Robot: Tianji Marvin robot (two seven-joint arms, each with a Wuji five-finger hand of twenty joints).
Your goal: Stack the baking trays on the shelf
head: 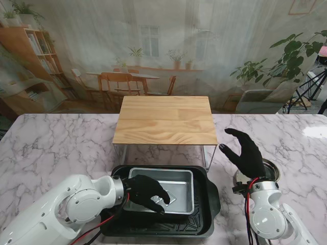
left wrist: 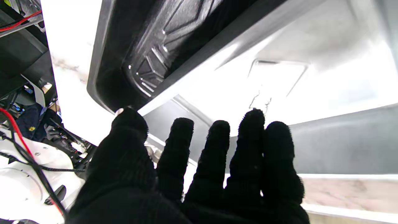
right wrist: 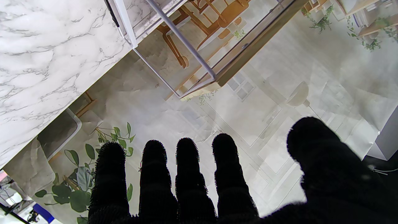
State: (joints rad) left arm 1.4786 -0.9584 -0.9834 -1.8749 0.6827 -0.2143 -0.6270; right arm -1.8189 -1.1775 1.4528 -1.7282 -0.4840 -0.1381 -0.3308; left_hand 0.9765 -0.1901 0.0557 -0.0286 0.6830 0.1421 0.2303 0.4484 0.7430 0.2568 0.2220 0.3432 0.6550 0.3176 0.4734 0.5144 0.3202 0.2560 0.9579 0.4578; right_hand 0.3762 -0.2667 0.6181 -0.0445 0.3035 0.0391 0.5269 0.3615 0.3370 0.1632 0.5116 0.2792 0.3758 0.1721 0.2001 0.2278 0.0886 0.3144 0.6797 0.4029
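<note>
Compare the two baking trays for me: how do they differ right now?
The silver tray is smaller and pale metal with a diamond shape embossed in its floor; the black tray is larger, dark and has a ribbed floor. The silver tray sits nested inside the black one, which rests on the marble table. The left hand reaches into the silver tray. Both are rectangular with raised rims, and neither is on the wooden shelf.

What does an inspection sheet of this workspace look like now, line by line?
Surface: white marble table.
Job's things: silver tray nested inside black tray, near edge; wooden shelf on wire legs behind them, top bare.
Clutter: round metal object beside the right hand, partly hidden.
Hands: left hand reaches into the silver tray, grip unclear; right hand raised, fingers spread, holding nothing.
Cables: red and black wires along both forearms.
Surroundings: printed backdrop of a room; tripod far right.
</note>
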